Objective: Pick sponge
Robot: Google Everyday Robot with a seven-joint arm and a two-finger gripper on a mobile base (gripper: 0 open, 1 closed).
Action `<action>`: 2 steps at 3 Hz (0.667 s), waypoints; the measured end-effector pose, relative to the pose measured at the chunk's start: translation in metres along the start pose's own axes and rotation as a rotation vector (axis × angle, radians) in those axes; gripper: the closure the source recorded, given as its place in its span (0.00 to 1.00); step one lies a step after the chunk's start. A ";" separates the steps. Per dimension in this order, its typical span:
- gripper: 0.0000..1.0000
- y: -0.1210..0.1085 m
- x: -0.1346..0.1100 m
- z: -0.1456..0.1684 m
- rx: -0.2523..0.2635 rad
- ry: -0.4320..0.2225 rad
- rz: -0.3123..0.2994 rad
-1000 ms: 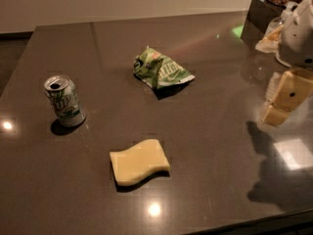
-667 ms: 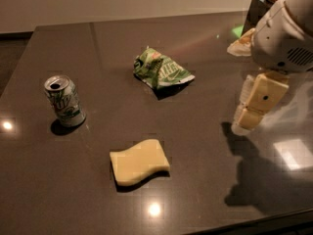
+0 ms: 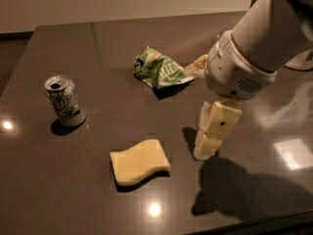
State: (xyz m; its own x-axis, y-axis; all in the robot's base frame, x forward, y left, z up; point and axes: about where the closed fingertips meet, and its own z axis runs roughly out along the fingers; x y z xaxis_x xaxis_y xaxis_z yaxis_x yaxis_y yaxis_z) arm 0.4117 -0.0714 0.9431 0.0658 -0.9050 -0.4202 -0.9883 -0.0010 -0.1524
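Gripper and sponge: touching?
Apart. The camera view shows a strip of bare table between the sponge and the gripper, which hangs to the sponge's right, low over the table.

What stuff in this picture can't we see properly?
- Camera view, robot arm: cut off by the top-right edge.
- Camera view, pale thing beside the snack bag: mostly hidden by the arm.
- Camera view, table behind the gripper, right of the sponge: covered by it.

White rounded arm [image 3: 274,28], vented wrist [image 3: 237,72], cream boxy end effector [image 3: 206,152] beneath
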 end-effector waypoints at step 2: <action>0.00 0.031 -0.022 0.053 -0.045 0.018 -0.128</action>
State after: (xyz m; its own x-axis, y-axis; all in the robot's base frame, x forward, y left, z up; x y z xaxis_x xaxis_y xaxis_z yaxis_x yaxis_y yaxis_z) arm 0.3867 -0.0294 0.9005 0.1897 -0.9036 -0.3840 -0.9772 -0.1357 -0.1633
